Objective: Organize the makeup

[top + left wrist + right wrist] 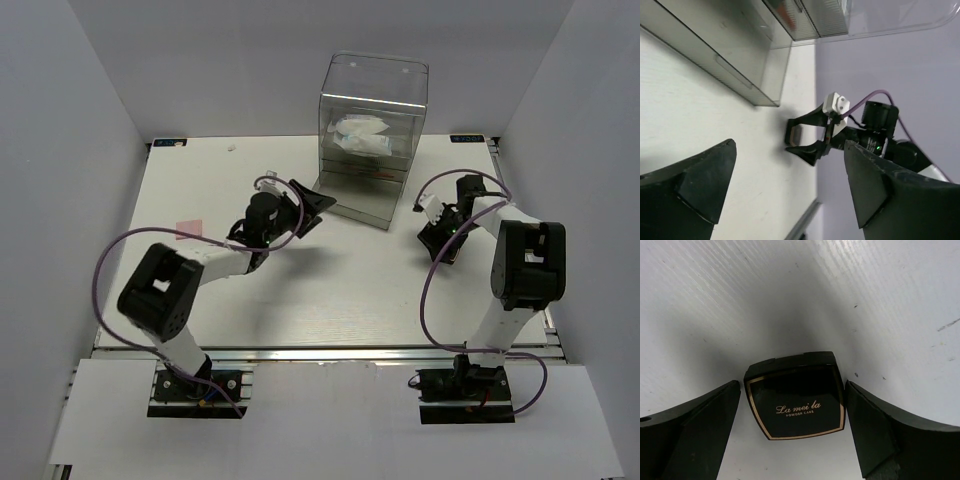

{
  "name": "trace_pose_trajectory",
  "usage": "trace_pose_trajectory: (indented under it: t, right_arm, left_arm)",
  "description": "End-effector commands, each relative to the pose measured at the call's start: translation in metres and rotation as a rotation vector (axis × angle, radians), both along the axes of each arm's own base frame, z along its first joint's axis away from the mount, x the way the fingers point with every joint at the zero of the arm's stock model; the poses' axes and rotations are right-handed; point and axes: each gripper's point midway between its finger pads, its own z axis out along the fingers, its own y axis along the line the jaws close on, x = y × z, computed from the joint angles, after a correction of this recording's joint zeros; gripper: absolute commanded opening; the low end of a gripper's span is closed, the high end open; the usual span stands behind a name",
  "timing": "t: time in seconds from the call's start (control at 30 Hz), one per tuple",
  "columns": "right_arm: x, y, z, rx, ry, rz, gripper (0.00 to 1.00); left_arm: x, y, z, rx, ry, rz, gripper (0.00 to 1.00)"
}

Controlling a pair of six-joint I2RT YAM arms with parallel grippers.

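- On the right wrist camera I'm seeing the compact (pixel 795 396) lying flat on the table (pixel 880 300), with the right gripper (pixel 792 385) spread on either side of it, not pinching.
- Overhead I'm not making that compact out. That view is showing packets (pixel 362 135) inside the box (pixel 372 100) and a pink square (pixel 188 230) at the table's left.
- The left gripper (pixel 790 145) is gaping wide beside the box, holding nothing.

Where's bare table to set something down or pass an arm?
Free: front-centre table between both arms, nearer than the drawer box; back-left corner beyond the pink square. Crowded: box's front-left corner by the left end effector; right of the box, where the right end effector straddles the black compact.
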Motion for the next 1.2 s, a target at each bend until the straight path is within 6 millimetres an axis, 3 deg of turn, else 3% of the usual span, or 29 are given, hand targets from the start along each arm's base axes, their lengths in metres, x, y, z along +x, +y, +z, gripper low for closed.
trace_pose_trajectory:
  t: [0.0, 0.07, 0.13, 0.2, 0.23, 0.27, 0.33, 0.4, 0.5, 0.63, 0.67, 0.73, 0.83, 0.87, 0.93, 0.97, 1.0, 1.17]
  right_arm:
    - [0.004, -0.007, 0.000, -0.031, -0.004, 0.027, 0.89]
    - [0.002, -0.013, -0.005, -0.064, -0.012, 0.043, 0.87]
    - [0.001, -0.016, -0.009, -0.088, -0.022, 0.063, 0.81]
    - [0.002, -0.020, -0.010, -0.111, -0.045, 0.072, 0.75]
    - [-0.001, -0.021, -0.012, -0.114, -0.044, 0.074, 0.65]
    - [0.000, -0.020, -0.011, -0.114, -0.051, 0.082, 0.59]
    - [0.003, -0.016, -0.001, -0.093, -0.080, 0.086, 0.40]
    - [0.007, -0.003, 0.016, -0.032, -0.125, 0.104, 0.31]
    - [0.015, 0.026, 0.051, 0.090, -0.175, 0.107, 0.22]
    - [0.021, 0.103, 0.104, 0.288, -0.199, 0.138, 0.05]
    - [0.031, 0.119, 0.124, 0.334, -0.236, 0.143, 0.05]
    - [0.032, 0.153, 0.135, 0.397, -0.209, 0.099, 0.00]
    - [0.052, 0.191, 0.151, 0.439, -0.254, 0.028, 0.02]
    - [0.072, 0.195, 0.155, 0.428, -0.314, -0.017, 0.03]
    - [0.083, 0.210, 0.158, 0.432, -0.338, -0.065, 0.09]
    - [0.093, 0.210, 0.150, 0.404, -0.344, -0.099, 0.10]
    - [0.104, 0.214, 0.158, 0.409, -0.380, -0.117, 0.12]
    - [0.130, 0.210, 0.131, 0.312, -0.397, -0.150, 0.31]
  left_arm:
    - [0.003, 0.050, 0.017, 0.203, -0.057, 0.063, 0.98]
    - [0.006, 0.077, 0.024, 0.297, -0.070, 0.117, 0.98]
    - [0.011, 0.113, 0.048, 0.345, -0.106, 0.208, 0.98]
    - [0.009, 0.147, 0.050, 0.435, -0.084, 0.272, 0.98]
    - [0.008, 0.166, 0.064, 0.463, -0.106, 0.347, 0.98]
    - [0.001, 0.179, 0.057, 0.518, -0.077, 0.358, 0.98]
    - [-0.004, 0.203, 0.068, 0.549, -0.072, 0.415, 0.98]
    - [-0.010, 0.220, 0.063, 0.585, -0.028, 0.413, 0.98]
    - [-0.022, 0.228, 0.049, 0.608, 0.048, 0.380, 0.98]
    - [-0.034, 0.229, 0.031, 0.618, 0.116, 0.357, 0.98]
    - [-0.037, 0.227, 0.029, 0.605, 0.123, 0.351, 0.98]
    - [-0.043, 0.227, 0.021, 0.597, 0.139, 0.353, 0.98]
    - [-0.050, 0.228, 0.019, 0.582, 0.147, 0.361, 0.98]
    - [-0.053, 0.228, 0.020, 0.577, 0.142, 0.364, 0.98]
    - [-0.056, 0.229, 0.020, 0.571, 0.142, 0.367, 0.98]
    - [-0.059, 0.229, 0.017, 0.571, 0.148, 0.365, 0.98]
    - [-0.060, 0.229, 0.016, 0.572, 0.150, 0.366, 0.98]
    - [-0.067, 0.231, 0.009, 0.600, 0.175, 0.351, 0.98]
